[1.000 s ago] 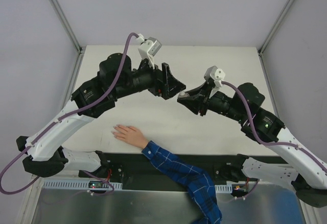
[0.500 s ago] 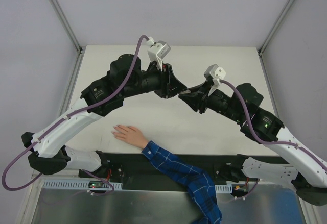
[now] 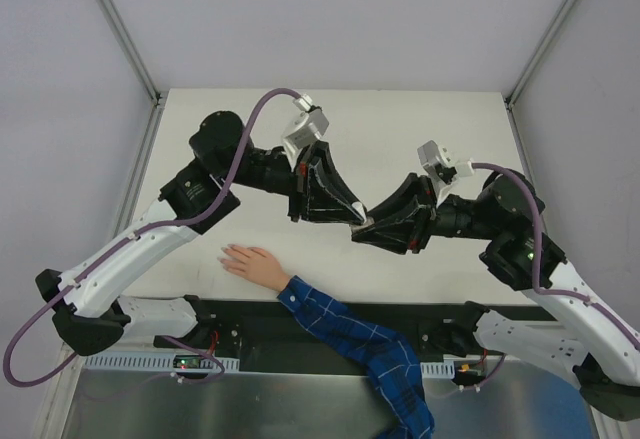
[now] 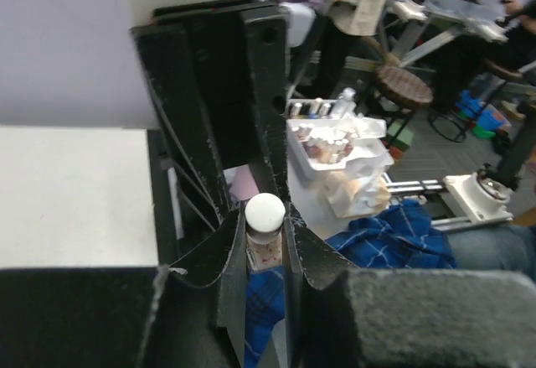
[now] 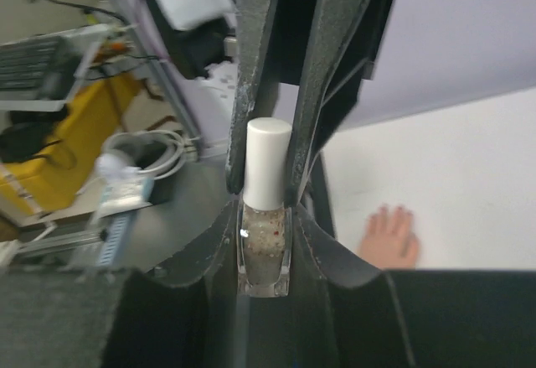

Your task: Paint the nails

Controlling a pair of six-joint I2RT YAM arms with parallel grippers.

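A small clear bottle (image 5: pixel 265 251) of speckled polish with a white cap (image 5: pixel 268 163) hangs above the table between the two arms. My right gripper (image 5: pixel 265 215) is shut on the glass body. My left gripper (image 4: pixel 265 219) meets it tip to tip and is shut on the white cap (image 4: pixel 265 211). From above, the two grippers (image 3: pixel 355 213) (image 3: pixel 366 229) join over the table's middle. The pale hand (image 3: pixel 250 262) lies flat at the near left, its plaid sleeve (image 3: pixel 350 339) running off the front edge. Its nails (image 3: pixel 226 254) (image 5: pixel 394 211) are tiny and point left, well apart from the bottle.
The white table (image 3: pixel 440 129) is bounded by grey frame posts at its back corners. A black base rail (image 3: pixel 400 314) runs along the near edge under the sleeve. The left arm's purple cable (image 3: pixel 262 109) arches over its wrist.
The left gripper has gone from open to shut on the bottle's cap. Both grippers have moved toward the table's near edge, and the right wrist has swung round to face left.
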